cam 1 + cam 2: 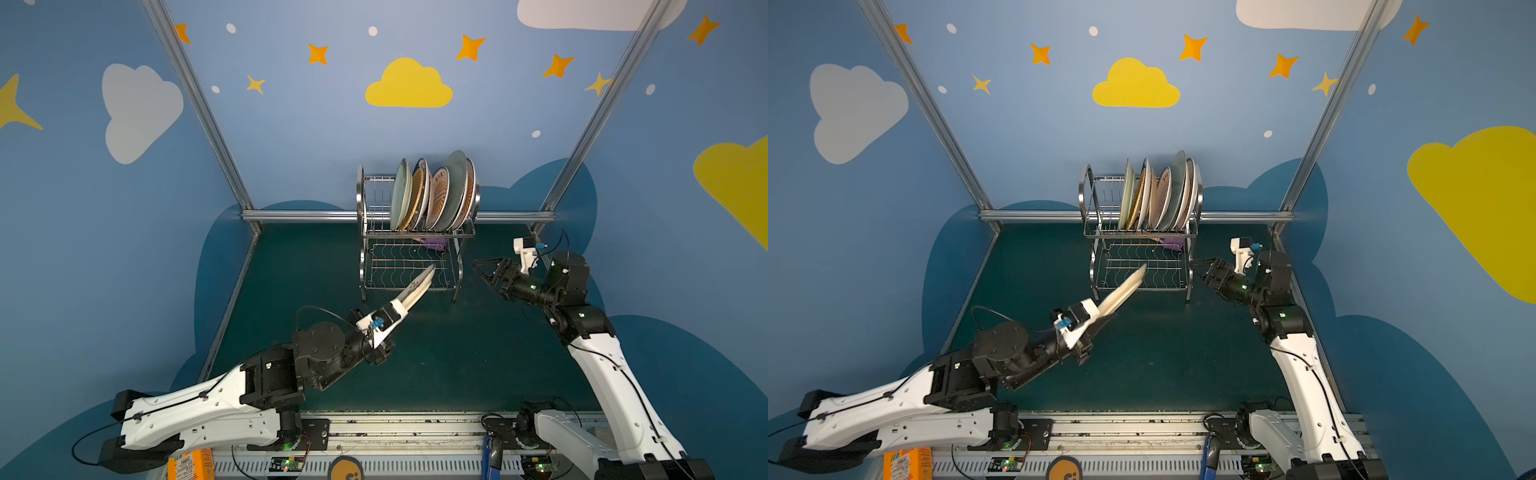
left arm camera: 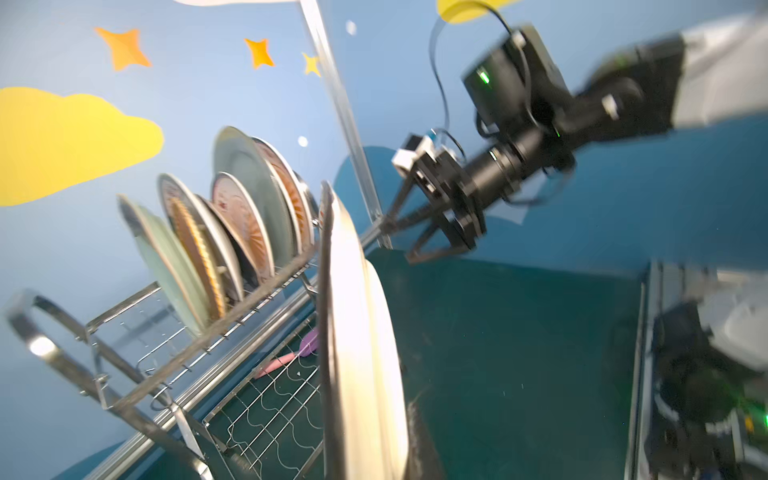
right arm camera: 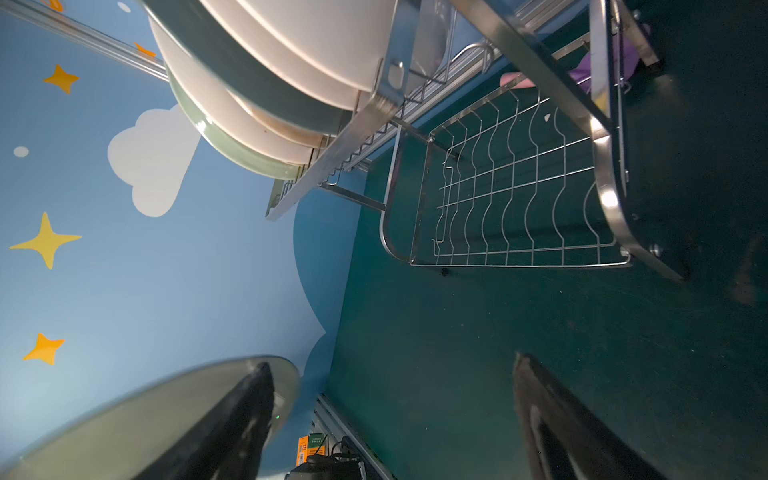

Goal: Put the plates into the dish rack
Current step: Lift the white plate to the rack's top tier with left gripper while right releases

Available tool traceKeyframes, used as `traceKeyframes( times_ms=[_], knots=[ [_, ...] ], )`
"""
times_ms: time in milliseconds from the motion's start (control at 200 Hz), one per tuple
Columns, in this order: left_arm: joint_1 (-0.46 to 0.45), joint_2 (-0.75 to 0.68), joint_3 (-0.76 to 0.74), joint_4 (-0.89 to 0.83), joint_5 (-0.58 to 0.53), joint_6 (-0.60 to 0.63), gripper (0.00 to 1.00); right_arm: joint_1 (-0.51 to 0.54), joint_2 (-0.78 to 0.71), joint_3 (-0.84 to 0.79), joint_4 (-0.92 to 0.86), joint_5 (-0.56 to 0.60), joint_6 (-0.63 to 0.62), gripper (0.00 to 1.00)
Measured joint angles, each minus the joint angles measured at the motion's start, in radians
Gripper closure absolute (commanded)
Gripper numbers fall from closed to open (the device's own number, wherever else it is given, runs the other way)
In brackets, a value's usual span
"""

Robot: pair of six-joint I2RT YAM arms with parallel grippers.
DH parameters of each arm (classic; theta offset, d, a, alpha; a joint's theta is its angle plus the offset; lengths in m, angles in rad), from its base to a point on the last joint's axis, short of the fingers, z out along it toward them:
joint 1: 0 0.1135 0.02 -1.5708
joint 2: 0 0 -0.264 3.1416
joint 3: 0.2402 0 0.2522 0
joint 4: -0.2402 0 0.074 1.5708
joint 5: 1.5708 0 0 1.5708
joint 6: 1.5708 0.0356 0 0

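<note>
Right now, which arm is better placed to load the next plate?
Left. The left gripper holds a cream plate on edge in front of the rack; the right gripper is open and empty.

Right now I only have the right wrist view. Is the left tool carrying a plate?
Observer: Yes, the left tool is shut on a cream plate, held on edge.
Operator: Where is it pointing?
Observer: Toward the dish rack; in both top views its tip overlaps the lower tier.
Operator: Any free slots up top?
Observer: Yes, the upper tier is bare at its left end; the racked plates crowd its right part.
</note>
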Motion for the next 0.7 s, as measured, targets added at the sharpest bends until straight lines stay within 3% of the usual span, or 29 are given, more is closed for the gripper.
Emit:
traceKeyframes(
  times_ms=[285, 696],
  knots=[
    [0.159, 0.175, 0.267, 0.112, -0.144, -0.179, 0.96, 0.076, -0.002, -0.053, 0.105, -0.016, -0.006, 0.12],
    [0.460, 0.465, 0.624, 0.034, -0.051, -0.324, 0.96, 0.196, -0.013, -0.078, 0.148, -0.021, -0.051, 0.12]
  ],
)
